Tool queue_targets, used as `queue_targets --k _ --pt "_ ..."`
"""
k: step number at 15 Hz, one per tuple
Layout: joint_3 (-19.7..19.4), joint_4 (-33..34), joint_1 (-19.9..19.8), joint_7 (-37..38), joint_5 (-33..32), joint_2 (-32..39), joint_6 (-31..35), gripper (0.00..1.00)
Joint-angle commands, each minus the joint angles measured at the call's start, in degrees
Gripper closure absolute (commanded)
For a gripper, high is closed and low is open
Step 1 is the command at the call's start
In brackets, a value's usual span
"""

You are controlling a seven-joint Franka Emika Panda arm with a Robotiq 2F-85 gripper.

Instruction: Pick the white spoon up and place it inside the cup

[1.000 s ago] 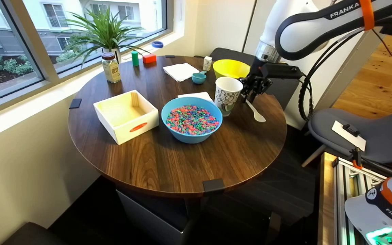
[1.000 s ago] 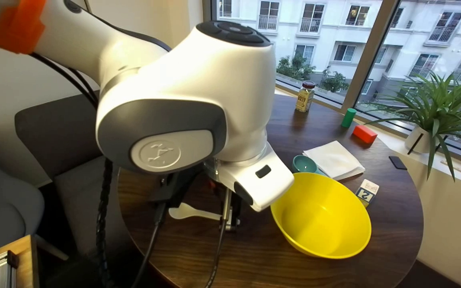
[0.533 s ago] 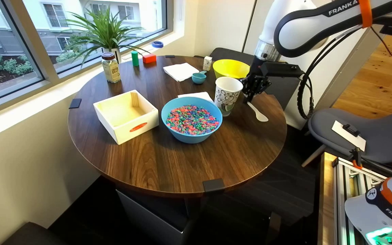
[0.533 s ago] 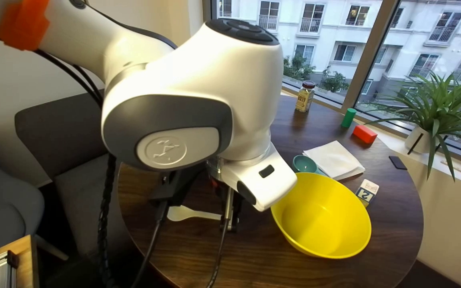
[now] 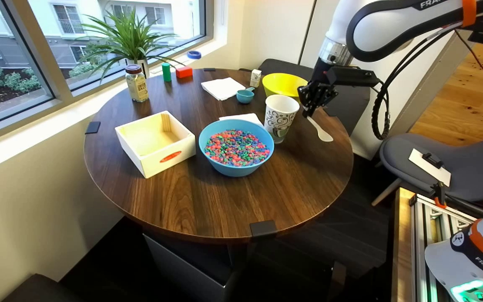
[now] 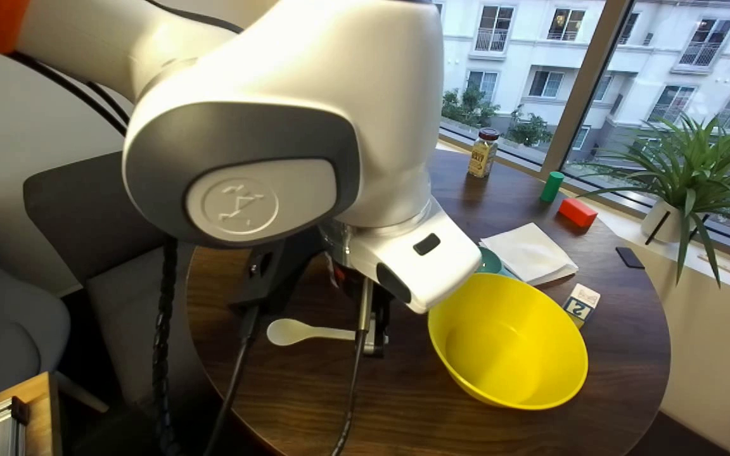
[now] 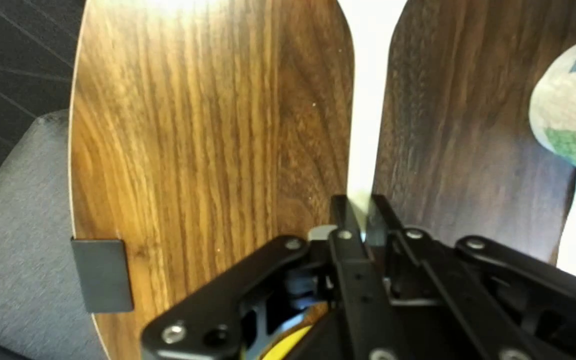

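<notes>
A: Eyes on the white spoon (image 7: 368, 95)! We have it running down from the top edge of the wrist view, and the tip of its handle is nipped by the pincer (image 7: 360, 215).

B: Tight, too: it presses in on both sides of that handle. In an exterior view we see the spoon right of centre, its broad end aimed toward the lower right.

A: Is that broad end touching the bench (image 5: 208, 201)? We can't tell from here.

B: What we can call is the cup (image 5: 280, 118): upright, just left of the pincer, the spoon outside it and a strip of bench between them. In the wrist view it sits at the right edge, partly cut off.

A: Next door, to the cup's lower left, we've got the blue bowl (image 5: 236, 170) holding coloured bits (image 5: 237, 147), mid-frame, and left of that the open wooden box (image 5: 157, 164).

B: Yellow bowl (image 6: 507, 345), lower right in an exterior view, with the numbered block (image 6: 582, 302) just beside its rim!

A: And in an exterior view, upper left, we spot a jar (image 5: 137, 86), a green cylinder (image 5: 166, 72), a red block (image 5: 184, 72) and the potted plant (image 5: 130, 40).
</notes>
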Motion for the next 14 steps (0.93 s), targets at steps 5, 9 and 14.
queue_targets --k 5,9,14 --pt "3.0 -3.1 -0.7 7.7 -16.0 -10.5 1.0 0.97" --pt "6.6 -2.6 -1.1 12.7 -24.7 -13.3 2.5 0.97" --pt "10.8 -2.7 -1.2 19.1 -33.1 -15.8 6.3 0.97"
